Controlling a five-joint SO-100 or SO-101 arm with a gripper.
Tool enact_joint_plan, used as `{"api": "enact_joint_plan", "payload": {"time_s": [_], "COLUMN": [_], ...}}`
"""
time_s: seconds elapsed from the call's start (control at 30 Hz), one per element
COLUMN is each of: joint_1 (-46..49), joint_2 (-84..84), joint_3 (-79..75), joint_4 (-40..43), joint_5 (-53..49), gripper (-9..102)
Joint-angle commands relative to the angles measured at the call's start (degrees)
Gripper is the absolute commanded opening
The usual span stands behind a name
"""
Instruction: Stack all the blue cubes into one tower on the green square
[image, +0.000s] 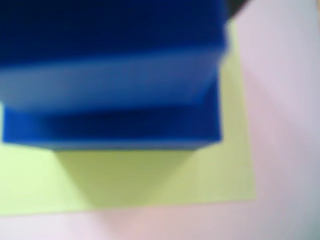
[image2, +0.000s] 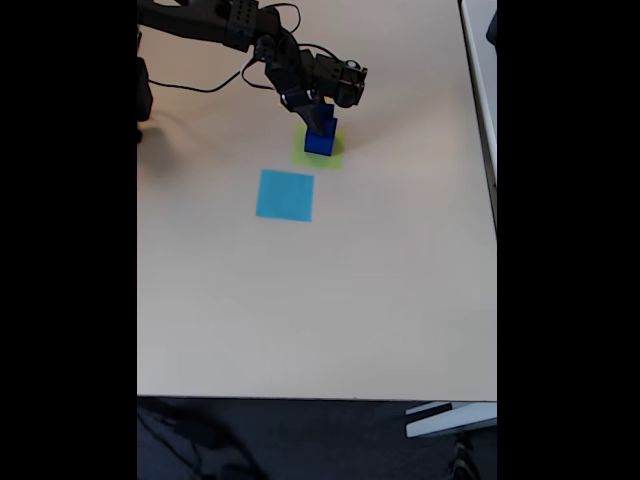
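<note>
In the fixed view two blue cubes stand stacked on the green square, a larger one below and a smaller one on top. My gripper reaches down from the black arm right onto the top cube; its fingers are too small and dark to read. The wrist view is blurred and very close: a dark blue cube fills the top, its side face lighter, with the dark top face and lighter front face of the lower blue cube under it, resting on the green square.
A flat light-blue paper square lies just in front and left of the green one in the fixed view. The black arm and its cables stretch along the far edge. The beige table ends at the near edge.
</note>
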Motion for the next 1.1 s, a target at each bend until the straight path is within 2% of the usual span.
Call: {"api": "enact_joint_plan", "payload": {"time_s": [0.0, 1.07], "joint_1": [0.44, 0.44], "joint_2": [2.11, 2.2], "joint_3": [-0.88, 0.35], "joint_4": [-1.32, -2.55], "joint_5": [-0.35, -0.7], "gripper": [10, 14]}}
